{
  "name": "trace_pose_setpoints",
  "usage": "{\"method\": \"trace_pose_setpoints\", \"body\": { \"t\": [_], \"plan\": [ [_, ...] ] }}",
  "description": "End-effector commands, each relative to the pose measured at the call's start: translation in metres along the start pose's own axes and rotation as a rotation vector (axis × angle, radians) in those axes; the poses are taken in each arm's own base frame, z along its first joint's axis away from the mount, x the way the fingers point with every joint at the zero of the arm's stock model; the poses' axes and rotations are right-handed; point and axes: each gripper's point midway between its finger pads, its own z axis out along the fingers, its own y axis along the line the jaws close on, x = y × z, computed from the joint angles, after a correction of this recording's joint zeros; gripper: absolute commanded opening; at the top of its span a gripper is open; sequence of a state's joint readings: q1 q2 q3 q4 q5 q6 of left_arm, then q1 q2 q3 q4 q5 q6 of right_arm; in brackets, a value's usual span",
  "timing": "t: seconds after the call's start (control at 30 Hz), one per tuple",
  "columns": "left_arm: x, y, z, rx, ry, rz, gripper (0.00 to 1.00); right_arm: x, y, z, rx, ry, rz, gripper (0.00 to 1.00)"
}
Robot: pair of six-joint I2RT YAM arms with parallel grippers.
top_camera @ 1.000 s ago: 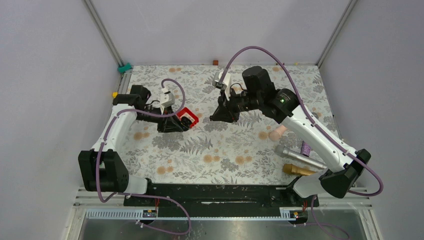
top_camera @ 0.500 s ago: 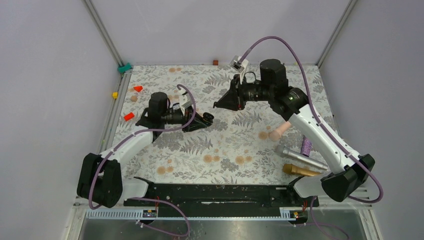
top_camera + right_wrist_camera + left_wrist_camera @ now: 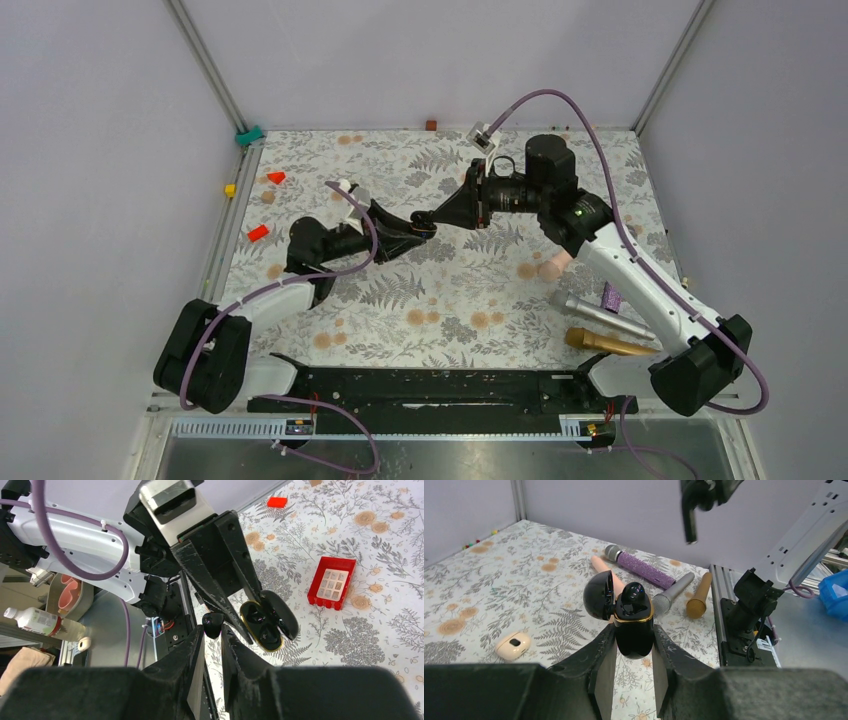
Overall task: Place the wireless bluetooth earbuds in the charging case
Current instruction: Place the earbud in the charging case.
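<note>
My left gripper (image 3: pixel 634 632) is shut on the charging case (image 3: pixel 634 642), a glossy black shell with a gold rim, held off the table. Its lid (image 3: pixel 597 595) hangs open to the left. One black earbud (image 3: pixel 633 594) sits in the case's top. My right gripper (image 3: pixel 213 631) is shut on the other earbud (image 3: pixel 213 622), held just right of the open case (image 3: pixel 260 625). From above, the left gripper (image 3: pixel 418 232) and the right gripper (image 3: pixel 443 214) meet tip to tip over the mat's middle.
Purple (image 3: pixel 641 567), silver (image 3: pixel 672 592) and gold (image 3: pixel 698 596) microphones and a pink handle (image 3: pixel 600 566) lie toward the right front. A beige case (image 3: pixel 513 645) lies on the mat. A red box (image 3: pixel 332 582) and small red pieces (image 3: pixel 258 233) lie to the left.
The left arm swung from the red box toward the middle with the black case in its jaws. The right gripper lifted, then came in to meet it.
</note>
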State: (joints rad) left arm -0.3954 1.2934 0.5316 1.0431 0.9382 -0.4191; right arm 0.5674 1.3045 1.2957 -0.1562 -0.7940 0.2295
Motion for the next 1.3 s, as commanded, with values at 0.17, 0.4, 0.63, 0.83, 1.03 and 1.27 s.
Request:
{"method": "trace_pose_setpoints", "body": {
  "t": [0.17,0.4,0.63,0.83,1.03,1.27],
  "plan": [
    [-0.024,-0.020,0.005,0.065,-0.105,0.094,0.00,-0.005,0.003,0.009,-0.070,-0.038,0.025,0.24],
    [-0.027,-0.023,0.005,0.075,-0.116,0.095,0.00,-0.003,-0.001,0.014,-0.081,-0.046,0.025,0.24],
    [-0.030,-0.026,0.004,0.085,-0.122,0.096,0.00,0.004,-0.001,0.022,-0.084,-0.020,0.022,0.24],
    [-0.032,-0.029,0.004,0.095,-0.126,0.097,0.00,0.010,-0.002,0.028,-0.076,-0.001,0.004,0.24],
    [-0.033,-0.031,0.004,0.100,-0.129,0.099,0.00,0.018,-0.004,0.030,-0.064,0.027,0.003,0.24],
    [-0.031,-0.030,0.004,0.096,-0.124,0.100,0.00,0.014,-0.001,0.028,-0.063,0.020,0.001,0.24]
  ]
}}
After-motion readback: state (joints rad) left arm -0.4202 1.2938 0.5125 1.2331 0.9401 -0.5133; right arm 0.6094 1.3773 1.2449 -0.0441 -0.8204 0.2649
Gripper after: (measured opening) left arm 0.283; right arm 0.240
